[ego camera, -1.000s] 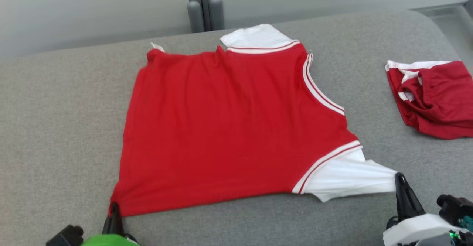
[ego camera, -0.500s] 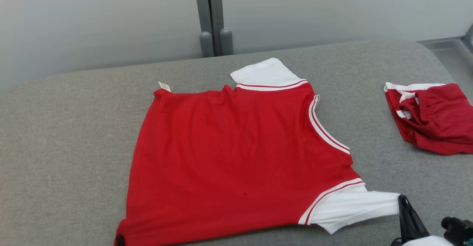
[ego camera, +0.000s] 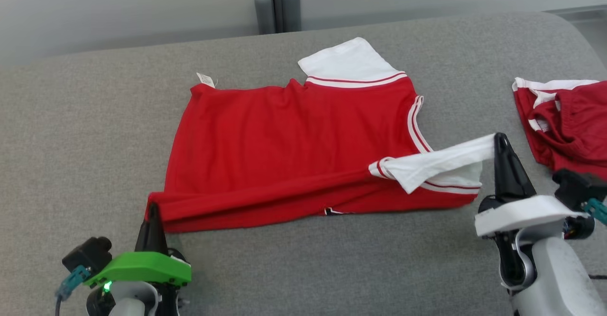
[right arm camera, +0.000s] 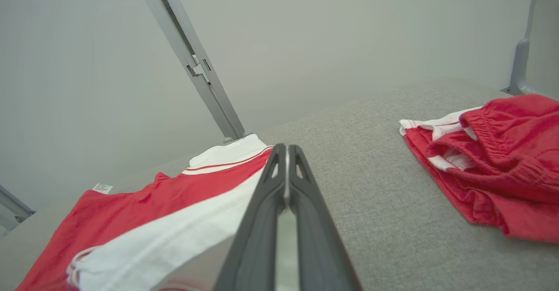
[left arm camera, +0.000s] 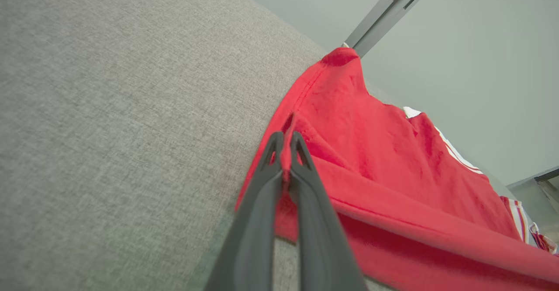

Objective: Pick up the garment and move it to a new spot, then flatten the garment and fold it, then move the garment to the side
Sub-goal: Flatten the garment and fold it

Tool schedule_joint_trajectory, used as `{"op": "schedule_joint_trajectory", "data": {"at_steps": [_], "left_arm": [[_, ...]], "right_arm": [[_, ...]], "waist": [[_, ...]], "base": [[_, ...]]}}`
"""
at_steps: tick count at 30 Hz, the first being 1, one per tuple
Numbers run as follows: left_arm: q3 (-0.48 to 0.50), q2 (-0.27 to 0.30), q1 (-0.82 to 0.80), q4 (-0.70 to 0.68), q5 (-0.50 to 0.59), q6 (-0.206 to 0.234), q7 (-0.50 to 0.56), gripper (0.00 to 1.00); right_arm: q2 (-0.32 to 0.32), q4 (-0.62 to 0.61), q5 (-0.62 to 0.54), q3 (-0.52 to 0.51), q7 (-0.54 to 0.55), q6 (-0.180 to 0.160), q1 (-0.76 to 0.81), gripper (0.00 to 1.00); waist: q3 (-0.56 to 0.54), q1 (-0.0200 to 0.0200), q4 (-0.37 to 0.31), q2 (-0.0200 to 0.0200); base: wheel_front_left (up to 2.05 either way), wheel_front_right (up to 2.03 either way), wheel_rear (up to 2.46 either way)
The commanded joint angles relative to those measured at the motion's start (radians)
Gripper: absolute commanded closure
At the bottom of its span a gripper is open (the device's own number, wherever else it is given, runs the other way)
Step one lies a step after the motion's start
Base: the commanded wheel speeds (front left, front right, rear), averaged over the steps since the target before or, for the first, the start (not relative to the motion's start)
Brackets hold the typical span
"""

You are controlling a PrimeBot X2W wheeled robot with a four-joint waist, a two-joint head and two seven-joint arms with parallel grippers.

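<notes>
The garment [ego camera: 294,135], a red jersey with wide white sleeves, lies back side up on the grey cushion, its near edge lifted and doubled over. My left gripper [ego camera: 152,208] is shut on the garment's near left hem corner [left arm camera: 286,151]. My right gripper [ego camera: 499,138] is shut on the end of the near white sleeve [ego camera: 436,164] and holds it up, stretched taut above the cloth; the right wrist view shows that sleeve [right arm camera: 174,234] running down and left from the fingertips. The far white sleeve [ego camera: 348,62] lies flat.
A second red garment [ego camera: 566,121] with narrow white edging lies crumpled at the cushion's right side, also in the right wrist view [right arm camera: 489,173]. The grey cushion [ego camera: 71,140] has bare room left and front. A grey post [ego camera: 277,3] stands behind, against a pale wall.
Both grippers have lifted the near edge and carried it away from me, so the near hem and sleeve now fold over the body. The head camera has also shifted.
</notes>
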Motion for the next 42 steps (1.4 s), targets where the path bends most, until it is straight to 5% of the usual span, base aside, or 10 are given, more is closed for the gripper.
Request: {"op": "schedule_joint_trajectory", "data": {"at_steps": [1, 14, 15, 16, 24, 42], "left_arm": [[-0.001, 0.008, -0.027, 0.016, 0.016, 0.003, 0.0, 1.0], [-0.021, 0.008, -0.187, 0.101, 0.033, 0.003, 0.0, 1.0], [-0.009, 0.009, -0.195, 0.103, 0.04, 0.003, 0.0, 0.55], [0.002, 0.009, -0.198, 0.107, 0.045, 0.003, 0.0, 0.0], [0.099, 0.008, -0.139, 0.014, 0.125, 0.003, 0.0, 0.0], [0.043, 0.011, -0.046, 0.017, 0.399, 0.003, 0.001, 0.0]], "right_arm": [[-0.005, 0.022, -0.017, 0.011, -0.004, -0.002, -0.031, 1.0], [-0.005, 0.185, -0.116, 0.014, -0.004, -0.002, -0.254, 1.0], [-0.005, 0.191, -0.114, 0.015, -0.004, -0.002, -0.263, 0.66], [-0.005, 0.189, -0.109, 0.018, -0.004, -0.002, -0.269, 0.0], [-0.006, 0.123, -0.138, -0.012, -0.003, -0.002, -0.18, 0.0], [-0.005, 0.133, -0.276, 0.016, -0.003, -0.002, -0.027, 0.0]], "waist": [[0.04, 0.0001, 0.005, -0.0001], [0.135, 0.0001, 0.011, -0.0001], [0.138, 0.0001, 0.011, -0.0001], [0.141, 0.0001, 0.011, -0.0001], [0.148, 0.0001, 0.013, -0.0001], [0.164, 0.0001, -0.009, -0.0001]], "base": [[0.0, 0.0, 0.0], [0.0, 0.0, 0.0], [0.0, 0.0, 0.0], [0.0, 0.0, 0.0], [0.0, 0.0, 0.0], [0.0, 0.0, 0.0]]}}
